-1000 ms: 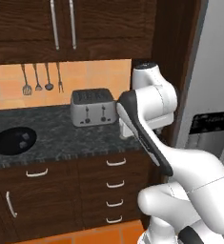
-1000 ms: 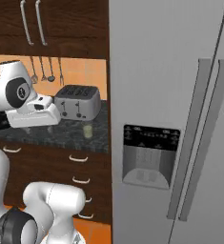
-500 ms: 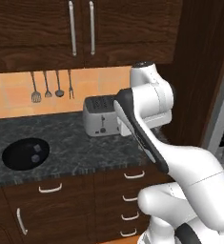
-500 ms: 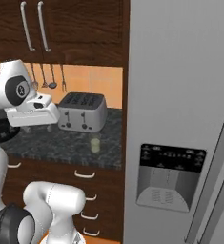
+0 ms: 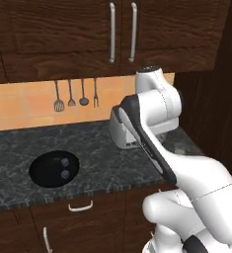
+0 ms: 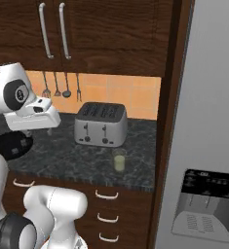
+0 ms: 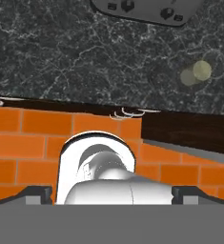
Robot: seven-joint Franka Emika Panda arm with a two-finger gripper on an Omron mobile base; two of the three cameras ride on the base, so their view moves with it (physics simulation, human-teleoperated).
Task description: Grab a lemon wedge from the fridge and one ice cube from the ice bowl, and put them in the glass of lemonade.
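Glass (image 6: 119, 159) sits at 5 o'clock from toaster (image 6: 100, 124), handy for drops. Bowl (image 5: 54, 168) holds cubes. Your jaws: open and empty.

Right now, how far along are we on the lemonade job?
Nothing looks done yet. The fridge is shut, two ice cubes lie in the ice bowl, and the glass of lemonade shows only liquid. The gripper is open and empty. Left: fetch the lemon wedge and one cube, then drop both in.
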